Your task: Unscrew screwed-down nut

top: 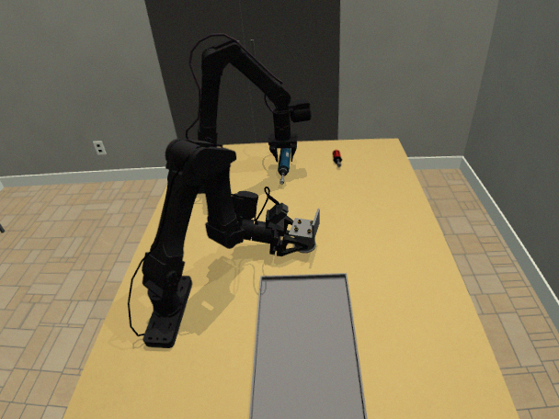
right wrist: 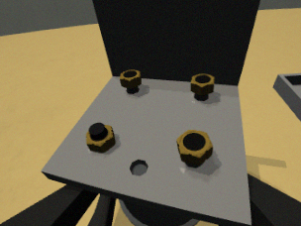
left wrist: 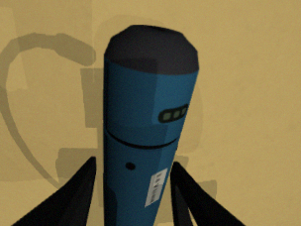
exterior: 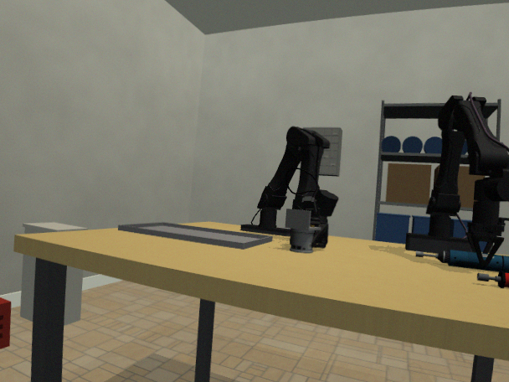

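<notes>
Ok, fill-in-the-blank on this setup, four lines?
The bracket carries ____ brass nuts.
The seated nut has its ____ poking through.
The left hand straddles the ____ driver.
The shorter tool's handle is ____.

Missing: four; stud; blue; red.

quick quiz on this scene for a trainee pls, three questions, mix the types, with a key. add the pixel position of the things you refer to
1. True or false: the left gripper [top: 283,157] [exterior: 485,265] [left wrist: 135,166] is open, its fingers either side of the electric nut driver [top: 285,163] [exterior: 465,258] [left wrist: 141,109].

2. Seen from the right wrist, which nut on the bracket [top: 303,233] [exterior: 298,219] [right wrist: 144,114] sits down against the plate, its stud sticking out above?
A) back left
B) back right
C) front left
D) front right

3. Fill in: the bracket plate carries ____ nuts in all.

Key:
1. True
2. C, the front left nut [top: 299,221] [right wrist: 100,140]
3. four
</notes>
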### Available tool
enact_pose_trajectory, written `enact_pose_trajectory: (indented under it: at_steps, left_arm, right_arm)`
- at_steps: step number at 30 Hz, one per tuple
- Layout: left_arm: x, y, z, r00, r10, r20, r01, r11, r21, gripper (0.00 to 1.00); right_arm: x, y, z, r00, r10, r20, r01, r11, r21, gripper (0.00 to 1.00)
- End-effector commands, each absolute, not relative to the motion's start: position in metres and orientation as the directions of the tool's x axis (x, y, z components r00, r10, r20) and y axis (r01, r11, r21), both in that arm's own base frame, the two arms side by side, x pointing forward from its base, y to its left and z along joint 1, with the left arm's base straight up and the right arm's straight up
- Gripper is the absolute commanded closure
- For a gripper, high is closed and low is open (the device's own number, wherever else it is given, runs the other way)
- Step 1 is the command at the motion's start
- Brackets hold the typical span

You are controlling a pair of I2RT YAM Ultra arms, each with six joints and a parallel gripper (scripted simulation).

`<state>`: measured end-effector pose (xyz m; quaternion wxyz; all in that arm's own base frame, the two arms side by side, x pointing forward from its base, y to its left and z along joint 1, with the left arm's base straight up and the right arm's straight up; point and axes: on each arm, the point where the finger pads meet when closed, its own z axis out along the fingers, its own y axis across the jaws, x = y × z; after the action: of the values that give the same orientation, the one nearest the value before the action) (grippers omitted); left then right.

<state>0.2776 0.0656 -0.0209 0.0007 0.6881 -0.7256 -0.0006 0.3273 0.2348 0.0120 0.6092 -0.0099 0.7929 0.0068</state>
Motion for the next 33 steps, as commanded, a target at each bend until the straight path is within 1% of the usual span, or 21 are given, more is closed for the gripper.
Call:
enact_pose_trajectory:
  at_steps: [1,13,14,33]
  left_arm:
    - [0.2791,0.0663,-0.0185,-0.056,-0.998,-0.006,-0.998,0.056,-0.007,0.45]
    - [0.2791,0.0663,-0.0185,-0.056,-0.998,-0.006,-0.998,0.056,-0.007,0.45]
    - [0.2791,0.0663,-0.0185,-0.056,-0.998,-0.006,-0.998,0.056,-0.007,0.54]
    - [0.2791,0.0663,-0.0185,-0.056,-0.998,-0.006,-0.998,0.056,-0.007,0.55]
  right_arm:
    - [0.3296,0.2372,0.0091,-0.268,-0.010,-0.963,-0.027,1.000,-0.003,0.41]
    - [0.3296,0.2372,0.0091,-0.268,-0.010,-0.963,-0.027,1.000,-0.003,0.41]
    - [0.3296,0.2372,0.0091,-0.268,-0.010,-0.963,-0.027,1.000,-0.003,0.41]
    - [0.3296,0.2372,0.0091,-0.268,-0.010,-0.963,-0.027,1.000,-0.003,0.41]
